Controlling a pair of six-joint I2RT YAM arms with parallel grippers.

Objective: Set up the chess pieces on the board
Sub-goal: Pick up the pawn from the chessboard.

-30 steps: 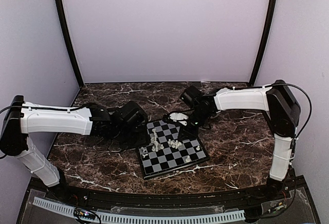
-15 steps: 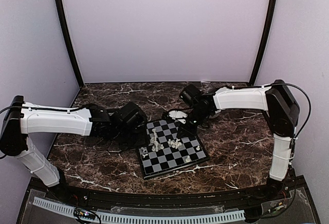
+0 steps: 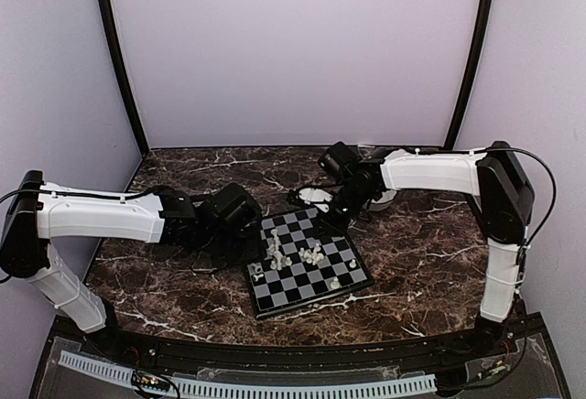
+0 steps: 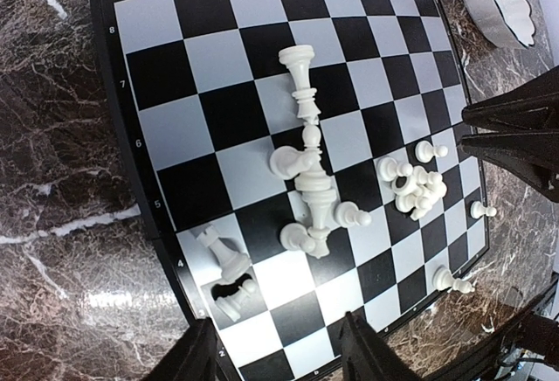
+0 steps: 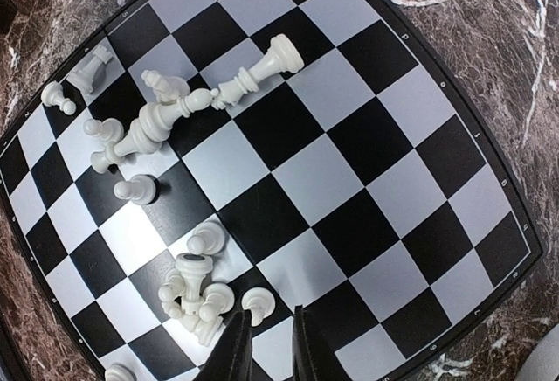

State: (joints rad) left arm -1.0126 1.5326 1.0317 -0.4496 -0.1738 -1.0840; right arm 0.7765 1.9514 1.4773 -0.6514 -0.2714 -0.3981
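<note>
The board (image 3: 302,294) lies between the arms, with cream-white chess pieces (image 3: 311,254) scattered on it, many of them fallen. In the left wrist view my left gripper (image 4: 279,355) hangs open over the board (image 4: 210,119) near its rim. Nothing is between its fingers (image 4: 194,359); a toppled rook (image 4: 218,254) lies just ahead. My right gripper (image 5: 269,346) hovers over the board (image 5: 376,136) with only a narrow, empty gap between its jaws. A standing pawn (image 5: 259,302) is right beside its left finger (image 5: 234,350), next to a heap of pieces (image 5: 196,298).
A white scalloped bowl (image 3: 316,195) stands on the marble just beyond the board's far corner, partly behind the right arm, and shows as the bowl (image 4: 502,1) in the left wrist view. A second clump of fallen pieces (image 5: 162,119) lies mid-board. Purple walls close in the table.
The right arm has drawn back a little toward the far side, over the board's far corner. Its jaws have parted slightly. The left arm has not moved.
</note>
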